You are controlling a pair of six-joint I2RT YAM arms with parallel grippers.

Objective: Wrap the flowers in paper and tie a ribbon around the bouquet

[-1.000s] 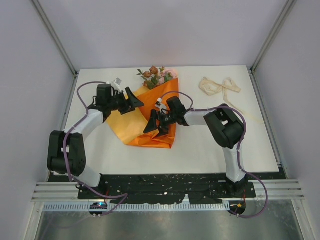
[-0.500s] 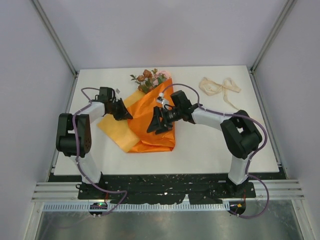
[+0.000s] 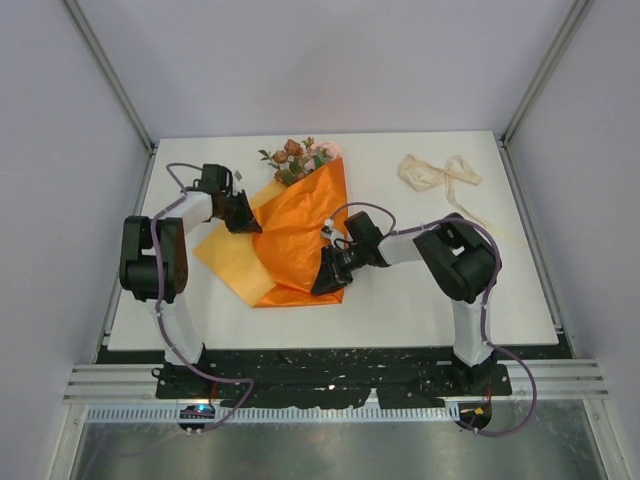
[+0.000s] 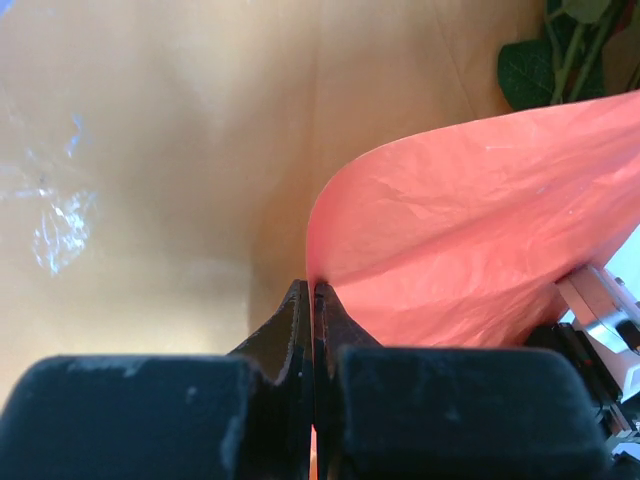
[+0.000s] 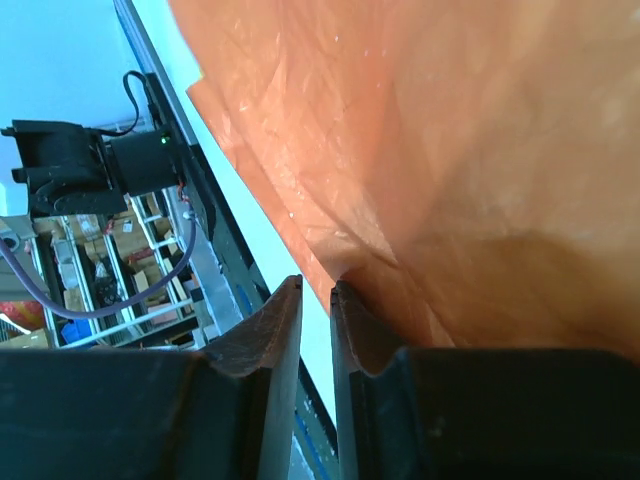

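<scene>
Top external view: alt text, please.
Crinkly bright orange paper sheet folded over pink and rust-brown flowers on a white table; the left gripper pinches its far-left edge, the right gripper is at its near-right corner. A cream fabric ribbon lies apart, far right.

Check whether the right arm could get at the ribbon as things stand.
Probably, but not right away. The ribbon lies bare on the table at the far right, on that arm's side, with nothing over it. The right gripper sits at the near corner of the paper, jaws closed on it, so it would have to let go first.
</scene>
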